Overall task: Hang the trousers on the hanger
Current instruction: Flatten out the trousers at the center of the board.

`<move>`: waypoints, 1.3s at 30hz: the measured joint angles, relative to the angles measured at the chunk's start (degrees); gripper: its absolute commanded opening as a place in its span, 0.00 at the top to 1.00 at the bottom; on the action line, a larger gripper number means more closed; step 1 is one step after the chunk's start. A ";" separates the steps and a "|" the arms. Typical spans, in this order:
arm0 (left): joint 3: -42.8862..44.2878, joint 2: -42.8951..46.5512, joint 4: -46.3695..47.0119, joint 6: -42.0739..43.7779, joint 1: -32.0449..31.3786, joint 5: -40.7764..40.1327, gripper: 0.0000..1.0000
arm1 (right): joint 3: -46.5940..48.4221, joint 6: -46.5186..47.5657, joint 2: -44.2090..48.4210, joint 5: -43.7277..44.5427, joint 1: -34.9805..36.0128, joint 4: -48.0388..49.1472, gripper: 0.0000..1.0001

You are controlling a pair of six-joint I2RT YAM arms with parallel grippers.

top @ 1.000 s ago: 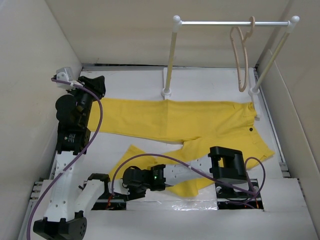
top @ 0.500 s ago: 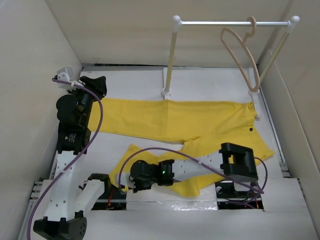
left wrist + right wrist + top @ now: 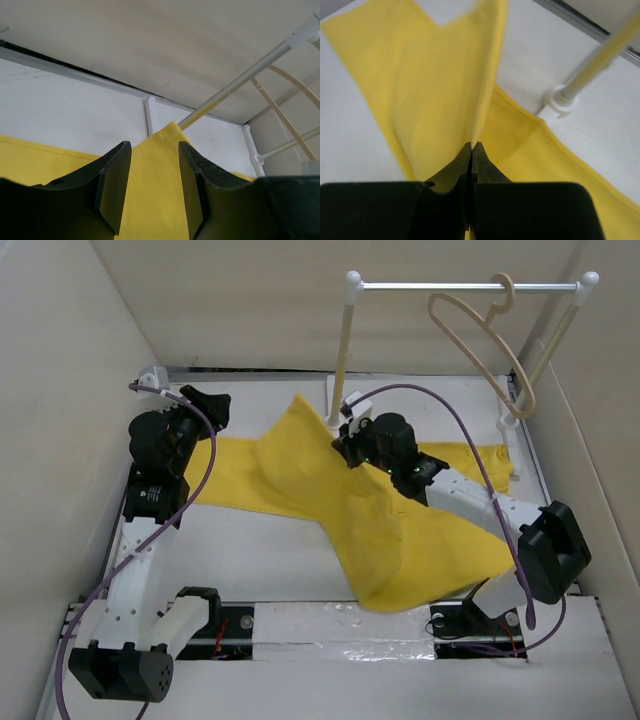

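Observation:
The yellow trousers [image 3: 400, 530] lie across the white table. One leg is pulled up into a raised fold toward the back left. My right gripper [image 3: 340, 448] is shut on that leg's edge; in the right wrist view its tips [image 3: 471, 146] pinch the cloth [image 3: 435, 90]. At the back left, beside the other leg, my left gripper [image 3: 214, 402] is open. The left wrist view shows its jaws [image 3: 154, 150] apart, with yellow cloth [image 3: 155, 190] seen beyond them and nothing gripped. The beige hanger [image 3: 480, 335] hangs tilted from the rail's right end and also shows as the hanger [image 3: 280, 114].
A white rail [image 3: 460, 285] on two posts stands at the back; its left post [image 3: 340, 360] rises just behind the raised fold. The post base [image 3: 562, 97] sits close to my right gripper. Beige walls close in the left, back and right sides.
My right arm swung from the near edge to the back, carrying the near trouser leg up and over. The hanger has swung on the rail. My left gripper shifted slightly right and opened a little.

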State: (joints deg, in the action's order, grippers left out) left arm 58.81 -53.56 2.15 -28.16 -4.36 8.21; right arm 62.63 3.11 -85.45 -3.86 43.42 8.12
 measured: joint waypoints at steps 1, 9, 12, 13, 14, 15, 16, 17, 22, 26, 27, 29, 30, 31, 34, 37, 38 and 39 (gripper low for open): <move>0.00 0.02 0.04 -0.09 0.00 0.15 0.60 | 0.00 -0.76 -0.09 -0.63 -2.01 -0.09 1.00; -0.24 -2.25 0.52 -1.70 0.00 2.58 0.62 | 6.80 -0.37 2.64 -3.45 -0.57 -5.62 1.00; -0.52 -3.52 0.59 -2.32 0.00 2.93 0.63 | 8.17 -0.37 6.16 -7.08 0.96 -6.49 1.00; -0.87 -3.56 0.59 -2.47 0.00 2.95 0.63 | 8.17 -0.50 7.65 -8.39 1.46 -6.47 1.00; -1.16 -3.54 0.50 -2.58 -0.02 2.71 0.64 | 8.09 -0.61 9.14 -10.21 1.77 -6.56 1.00; -1.22 -3.48 0.20 -2.58 -0.02 2.21 0.64 | 7.98 -0.90 10.60 -12.07 2.10 -6.40 1.00; -1.22 -3.32 0.09 -2.58 -0.02 1.33 0.64 | 7.76 -1.11 12.04 -14.05 2.38 -6.19 1.00; -1.22 -3.04 0.04 -2.56 0.00 0.39 0.64 | 7.52 -1.38 13.44 -16.28 2.45 -6.12 1.00; -1.25 0.50 -0.20 -2.45 0.00 -4.09 0.64 | 1.88 -2.64 18.43 -23.21 -0.04 -2.25 1.00; -1.25 0.79 0.42 -2.60 -0.04 -4.28 0.66 | -4.76 -5.31 13.38 -22.53 -10.32 1.75 1.00; -1.25 0.15 0.52 -2.73 -0.37 -4.17 0.66 | -4.94 -5.90 9.40 -21.84 -12.44 1.77 1.00; -1.25 -1.88 0.61 -3.34 -1.16 -3.39 0.67 | -4.72 -6.88 0.28 -19.87 -15.63 2.05 1.00; -1.25 -3.08 0.63 -3.78 -1.57 -2.64 0.68 | -4.72 -7.34 -3.56 -18.99 -16.61 1.64 1.00; -1.25 -4.24 0.63 -4.26 -1.86 -2.01 0.68 | -4.83 -7.89 -7.15 -18.14 -17.33 1.05 1.00; -3.21 -6.54 2.91 -6.34 -3.56 -0.83 0.68 | -6.54 -9.05 -11.93 -15.72 -18.51 -0.70 1.00; -6.82 -8.87 4.76 -7.50 -11.28 -6.03 0.67 | -8.81 -9.62 -10.45 -14.21 -18.78 -0.83 1.00; -7.50 -10.73 5.22 -7.89 -15.43 -7.76 0.67 | -9.62 -9.64 -9.31 -13.66 -18.99 -0.42 1.00; -8.59 -12.70 6.69 -8.59 -19.17 -9.05 0.67 | -10.60 -9.68 -8.02 -13.33 -19.10 0.09 1.00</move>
State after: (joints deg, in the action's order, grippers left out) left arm 50.22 -66.26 8.84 -36.75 -23.53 -0.84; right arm 52.03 -6.57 -93.47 -17.19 24.32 8.21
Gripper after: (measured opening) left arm 0.327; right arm 0.022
